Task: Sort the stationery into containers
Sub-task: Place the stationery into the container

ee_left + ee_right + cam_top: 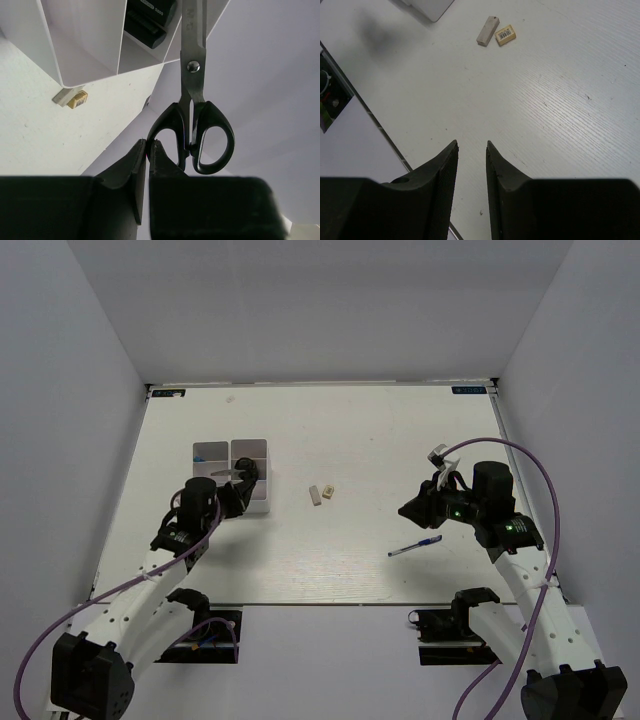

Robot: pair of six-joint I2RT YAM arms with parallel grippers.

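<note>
**Surface.** Bench: white, matt, with fine wood-like grain and a few dark specks. It runs from under both tools to the far wall.

**Room.** Walls: plain white panels that close in the bench on the left, right and far sides.

**Right tool**: black tapered fingers, parted, with nothing between them. It hangs over bare bench.

**Pen**: thin and blue. It lies flat close to the right tool, on its base side.

**Left tool**: black fingers drawn in to a sliver, pinching the rim of one handle loop of the scissors.

**Scissors**: glossy black loops, steel blades and a round rivet. They point straight ahead of the left tool, and the blades reach over the tray edge.

**Tray**: white plastic with thin upright dividers and rounded corners, directly ahead of the left tool. A black object lies in one compartment, but what it is cannot be told.

**Blocks.** Pale block and beige block with a barcode label. They lie side by side, well ahead of the right tool and just beyond the tray corner, between the two tools.

**Cables**: purple, looping along each arm.
</note>
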